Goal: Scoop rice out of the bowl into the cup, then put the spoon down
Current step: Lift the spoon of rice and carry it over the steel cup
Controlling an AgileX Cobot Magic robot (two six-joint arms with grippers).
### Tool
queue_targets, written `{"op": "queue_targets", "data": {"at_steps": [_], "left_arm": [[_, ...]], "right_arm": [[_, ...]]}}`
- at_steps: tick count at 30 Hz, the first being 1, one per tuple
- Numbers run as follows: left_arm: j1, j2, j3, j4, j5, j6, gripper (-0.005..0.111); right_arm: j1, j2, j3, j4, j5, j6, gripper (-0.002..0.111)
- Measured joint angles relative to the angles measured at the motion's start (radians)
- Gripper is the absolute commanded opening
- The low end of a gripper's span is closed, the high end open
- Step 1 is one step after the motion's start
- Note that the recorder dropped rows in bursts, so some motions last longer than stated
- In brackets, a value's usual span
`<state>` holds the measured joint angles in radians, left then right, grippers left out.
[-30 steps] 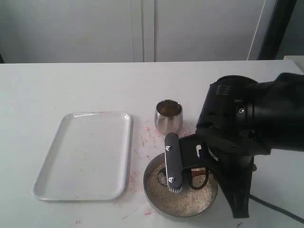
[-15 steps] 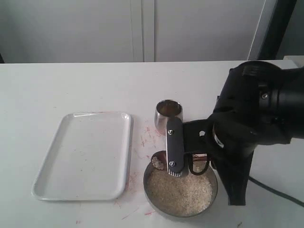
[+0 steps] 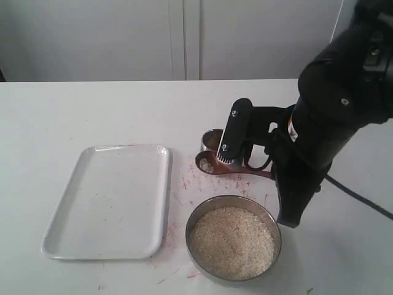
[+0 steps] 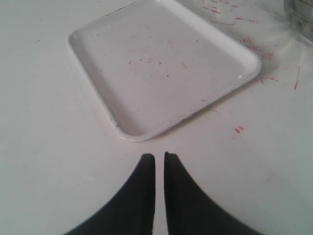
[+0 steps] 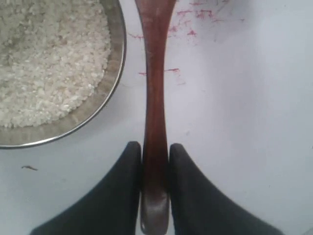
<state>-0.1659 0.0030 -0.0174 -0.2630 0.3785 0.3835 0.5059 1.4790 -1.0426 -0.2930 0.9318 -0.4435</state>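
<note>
Right fingers (image 5: 127, 196) clamped on slim handle of dark reddish-brown wooden spoon (image 5: 155, 93). Within last second, spoon lifted out of off-white rice (image 3: 232, 241) in wide steel bowl (image 3: 191, 228) and carried beside small shiny steel cup (image 3: 210, 140); few grains seen in oval. Tipping into cup judged next. Left fingers (image 4: 142, 196) closed, empty, near white rectangular tray (image 4: 161, 63). White tabletop (image 3: 92, 110) red-flecked; pale cabinet doors (image 3: 184, 37) behind.

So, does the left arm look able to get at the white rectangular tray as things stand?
Probably yes. The tray lies just ahead of its shut jaws with only white table between; the right arm, holding the dark reddish-brown wooden spoon, works clear of it.
</note>
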Motion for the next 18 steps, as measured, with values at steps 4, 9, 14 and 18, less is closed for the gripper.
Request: {"op": "queue_targets", "data": {"at_steps": [4, 9, 14, 18], "left_arm": [[0.0, 0.0, 0.0, 0.0, 0.0, 0.0, 0.014], [0.0, 0.0, 0.0, 0.0, 0.0, 0.0, 0.014], [0.0, 0.0, 0.0, 0.0, 0.0, 0.0, 0.014], [0.0, 0.0, 0.0, 0.0, 0.0, 0.0, 0.014]], "right_arm": [[-0.027, 0.021, -0.045, 0.025, 0.06, 0.0, 0.0], [-0.034, 0.075, -0.113, 0.026, 0.142, 0.004, 0.0], [-0.04, 0.129, -0.185, 0.017, 0.167, 0.057, 0.0], [-0.067, 0.184, -0.241, 0.01, 0.21, 0.075, 0.0]]}}
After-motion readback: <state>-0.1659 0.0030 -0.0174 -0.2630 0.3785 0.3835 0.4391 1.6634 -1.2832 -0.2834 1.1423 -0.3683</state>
